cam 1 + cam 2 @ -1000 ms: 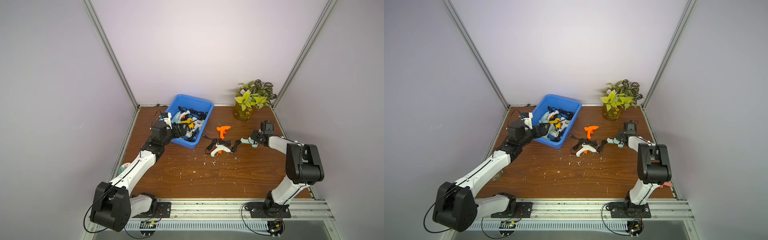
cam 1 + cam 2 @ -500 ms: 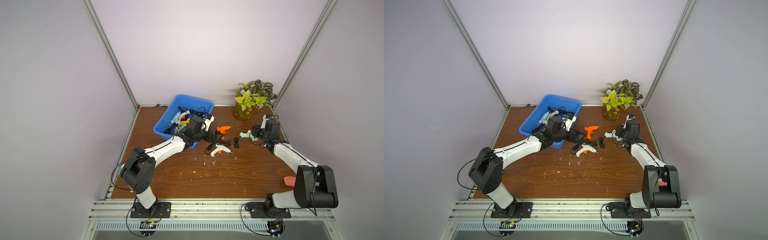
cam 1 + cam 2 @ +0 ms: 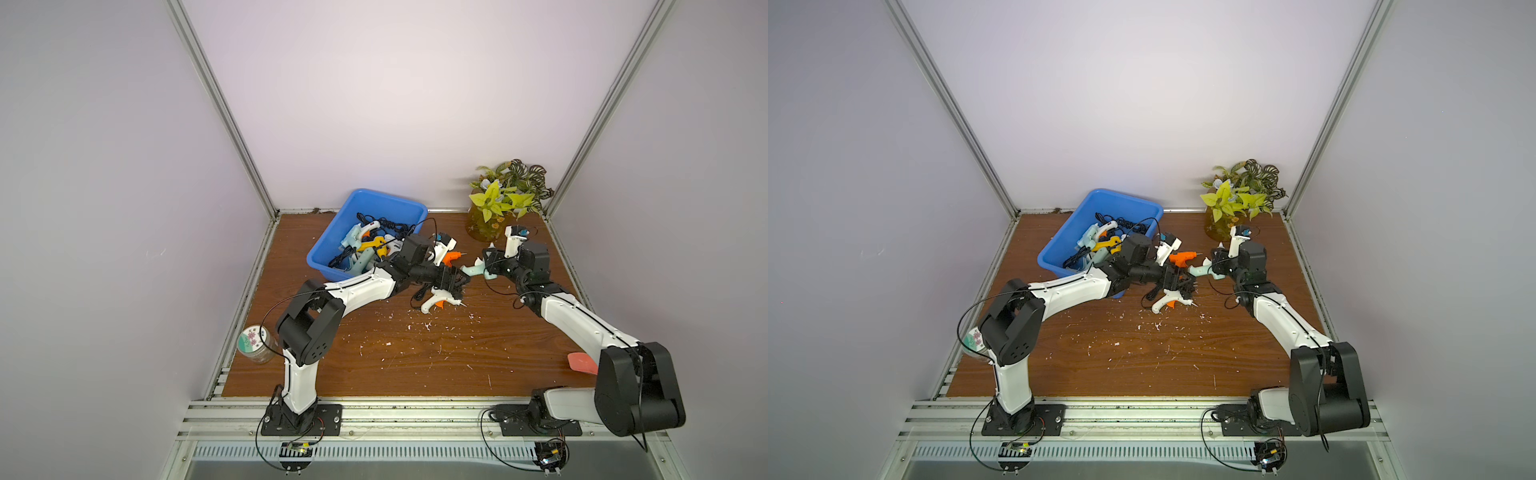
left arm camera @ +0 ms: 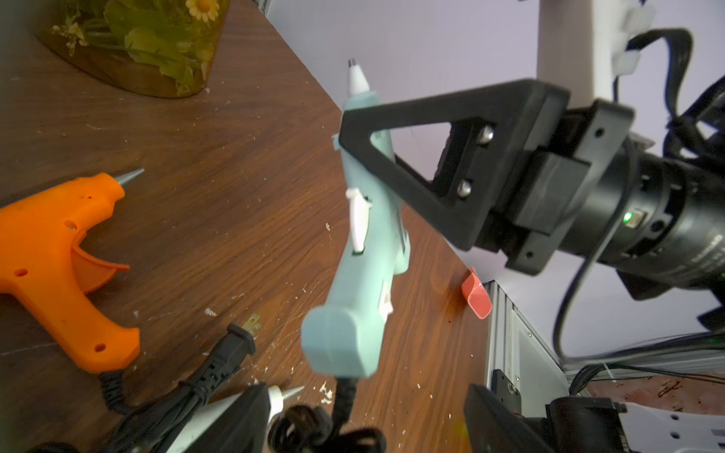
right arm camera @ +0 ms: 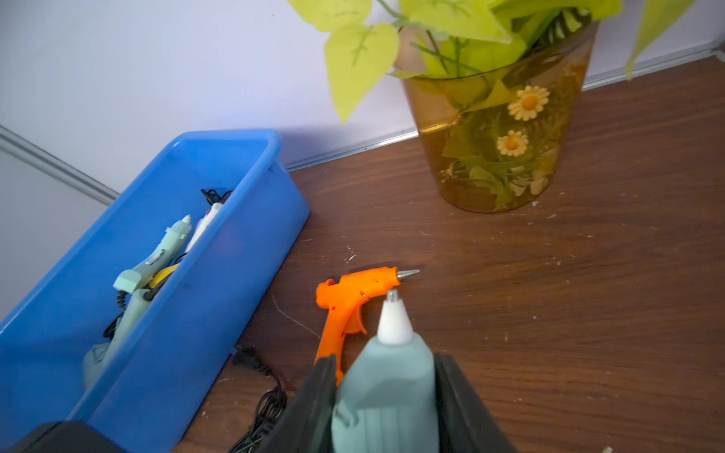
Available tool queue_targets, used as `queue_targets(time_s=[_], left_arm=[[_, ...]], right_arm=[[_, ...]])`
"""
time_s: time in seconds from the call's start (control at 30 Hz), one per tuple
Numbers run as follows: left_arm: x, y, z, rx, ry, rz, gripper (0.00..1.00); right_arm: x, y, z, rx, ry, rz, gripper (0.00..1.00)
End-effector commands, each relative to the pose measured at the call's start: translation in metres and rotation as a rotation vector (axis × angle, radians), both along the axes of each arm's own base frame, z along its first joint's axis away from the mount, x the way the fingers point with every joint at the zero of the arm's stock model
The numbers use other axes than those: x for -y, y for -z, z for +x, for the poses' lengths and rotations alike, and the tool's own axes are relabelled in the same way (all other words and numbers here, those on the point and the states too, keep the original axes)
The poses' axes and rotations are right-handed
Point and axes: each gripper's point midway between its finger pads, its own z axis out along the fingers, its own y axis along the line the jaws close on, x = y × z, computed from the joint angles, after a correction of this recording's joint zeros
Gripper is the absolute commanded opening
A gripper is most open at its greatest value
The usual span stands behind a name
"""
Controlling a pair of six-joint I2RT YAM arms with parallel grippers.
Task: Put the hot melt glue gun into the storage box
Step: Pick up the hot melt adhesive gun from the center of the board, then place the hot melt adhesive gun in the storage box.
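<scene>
Glue guns (image 3: 372,245) lie heaped with their black cords in the blue storage box (image 3: 322,266), at the back left of the table (image 3: 395,365). That heap tells me where the one in hand belongs. I reach my left arm past the box's near corner so that my left gripper (image 3: 459,282) meets the next gun in mid-air. Its jaws stand apart and grip nothing. In the left wrist view only the dangling cord hangs in the gap, with the butt of the handle just ahead.

Below, flat on the wood, lie an orange glue gun (image 4: 59,255) and a white glue gun (image 3: 436,301). I judge they are waiting their turn.

The mint glue gun (image 4: 365,243) is off the table, between my two grippers and well apart from the box. My right gripper (image 5: 386,364) is clamped on its barrel, one finger on each flat side. The handle sticks out free toward my left arm, which I judge is a hold meant for a handover, since the box lies on the left arm's side. The gun is pale mint plastic with a white cone nozzle ending in a small metal tip, a white trigger, and a black cord from the handle's base.

At the back right, an amber vase (image 5: 502,137) of leaves stands by the back wall.
</scene>
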Motion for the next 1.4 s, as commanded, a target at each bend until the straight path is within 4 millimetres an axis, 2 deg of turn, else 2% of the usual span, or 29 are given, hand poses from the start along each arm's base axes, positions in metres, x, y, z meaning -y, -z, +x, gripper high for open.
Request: queue_targets(time_s=[0.0,0.1,0.23,0.43,0.53,0.6,0.63,0.73,0.8,0.87,0.97,1.13,1.23,1.37], left_arm=[[0.011,-0.008,-0.003,-0.013,0.038,-0.053,0.77],[0.013,-0.010,-0.006,-0.023,0.051,-0.075,0.72],[0.013,-0.017,-0.006,-0.016,0.053,-0.092,0.60],[0.009,-0.030,-0.010,-0.011,0.045,-0.128,0.15],[0.004,-0.039,-0.013,-0.007,0.037,-0.153,0.05],[-0.001,-0.047,-0.014,-0.001,0.027,-0.174,0.02],[-0.004,-0.052,-0.015,0.001,0.022,-0.188,0.00],[-0.017,-0.070,-0.014,0.018,-0.007,-0.238,0.00],[-0.030,-0.082,-0.011,0.034,-0.035,-0.273,0.00],[-0.048,-0.095,-0.006,0.051,-0.075,-0.307,0.00],[-0.084,-0.107,0.013,0.079,-0.185,-0.328,0.00],[-0.157,-0.105,0.063,0.086,-0.450,-0.277,0.00],[-0.192,-0.099,0.091,0.061,-0.554,-0.270,0.00],[-0.216,-0.088,0.122,0.011,-0.626,-0.281,0.01]], right_arm=[[-0.018,-0.044,0.000,0.132,-0.056,0.065,0.08],[-0.026,-0.050,-0.001,0.143,-0.075,0.072,0.08],[-0.034,-0.057,-0.004,0.157,-0.097,0.077,0.08],[-0.041,-0.064,-0.010,0.176,-0.117,0.073,0.12],[-0.042,-0.069,-0.014,0.190,-0.123,0.075,0.17],[-0.043,-0.075,-0.017,0.205,-0.128,0.079,0.24],[-0.044,-0.077,-0.020,0.210,-0.133,0.082,0.31],[-0.045,-0.088,-0.028,0.241,-0.143,0.097,0.62],[-0.044,-0.097,-0.033,0.264,-0.146,0.107,0.77],[-0.042,-0.103,-0.038,0.278,-0.141,0.114,0.84],[-0.036,-0.109,-0.043,0.289,-0.111,0.122,0.99],[-0.025,-0.109,-0.050,0.285,-0.053,0.113,1.00],[-0.022,-0.107,-0.051,0.277,-0.043,0.104,0.99],[-0.023,-0.104,-0.054,0.269,-0.045,0.097,0.99]])
